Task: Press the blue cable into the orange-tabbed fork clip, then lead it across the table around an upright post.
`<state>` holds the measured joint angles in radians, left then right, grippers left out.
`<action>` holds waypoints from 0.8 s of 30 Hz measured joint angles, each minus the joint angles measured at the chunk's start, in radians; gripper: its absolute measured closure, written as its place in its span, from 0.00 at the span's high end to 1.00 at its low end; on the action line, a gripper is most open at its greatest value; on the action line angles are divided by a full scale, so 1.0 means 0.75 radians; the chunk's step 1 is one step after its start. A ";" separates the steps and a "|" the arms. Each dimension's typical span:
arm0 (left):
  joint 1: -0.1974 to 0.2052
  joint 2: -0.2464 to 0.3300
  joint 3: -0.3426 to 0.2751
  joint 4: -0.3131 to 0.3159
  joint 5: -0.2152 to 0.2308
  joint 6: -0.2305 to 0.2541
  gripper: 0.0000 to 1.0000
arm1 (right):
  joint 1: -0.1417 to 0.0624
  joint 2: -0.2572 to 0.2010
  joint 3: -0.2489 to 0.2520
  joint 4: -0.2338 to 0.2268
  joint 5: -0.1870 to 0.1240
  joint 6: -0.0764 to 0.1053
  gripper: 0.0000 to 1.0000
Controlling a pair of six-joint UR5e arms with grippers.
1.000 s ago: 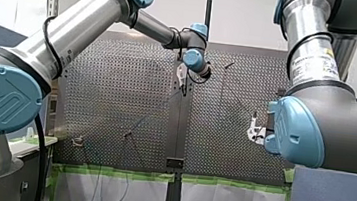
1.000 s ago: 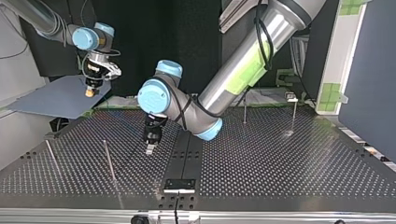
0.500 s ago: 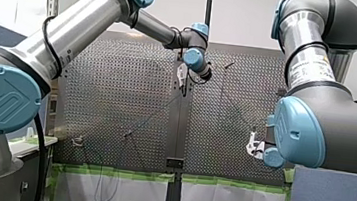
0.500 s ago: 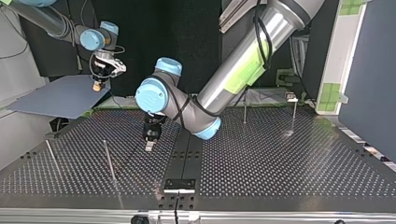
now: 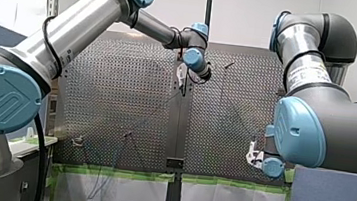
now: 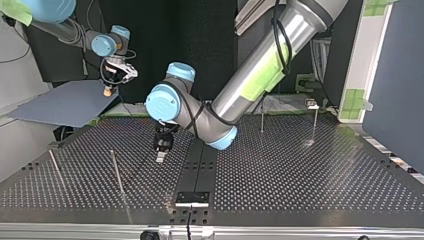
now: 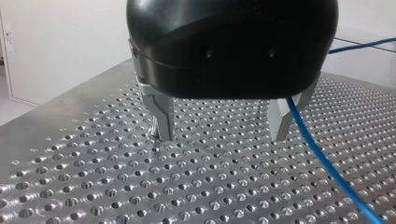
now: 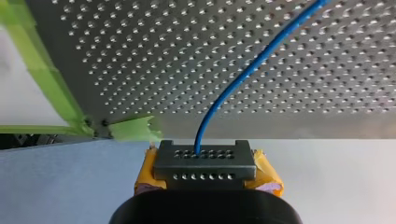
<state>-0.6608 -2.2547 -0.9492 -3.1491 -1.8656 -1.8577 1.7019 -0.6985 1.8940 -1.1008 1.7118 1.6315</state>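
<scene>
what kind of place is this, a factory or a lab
Probably a robotics lab bench: my left silver-and-blue robot arm and my right arm reach over a perforated metal table with thin upright metal posts, and a thin blue cable runs across it.

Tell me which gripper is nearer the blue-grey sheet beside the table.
Right. My right gripper hangs just above the blue-grey sheet, holding the blue cable; my left gripper is over the middle of the table.

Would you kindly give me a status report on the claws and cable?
Left claw open, low over table, cable beside one finger. Right claw shut on cable, past table's edge. Nearest post apart from left claw.
</scene>
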 joint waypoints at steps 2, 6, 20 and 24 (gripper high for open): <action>0.000 0.000 0.000 0.003 0.000 0.001 1.00 | -0.002 0.021 -0.006 -0.006 0.001 -0.001 0.00; 0.001 0.000 0.000 0.021 -0.001 0.003 1.00 | -0.006 0.066 -0.015 -0.014 0.002 -0.001 0.00; 0.001 0.000 0.000 0.036 -0.015 0.002 1.00 | -0.025 0.201 -0.051 -0.021 0.003 -0.003 0.00; 0.001 0.000 0.000 0.036 -0.016 0.002 1.00 | -0.028 0.208 -0.068 -0.024 0.002 -0.003 0.00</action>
<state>-0.6600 -2.2547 -0.9492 -3.1219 -1.8777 -1.8560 1.6807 -0.5425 1.8428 -1.1190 1.7130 1.6294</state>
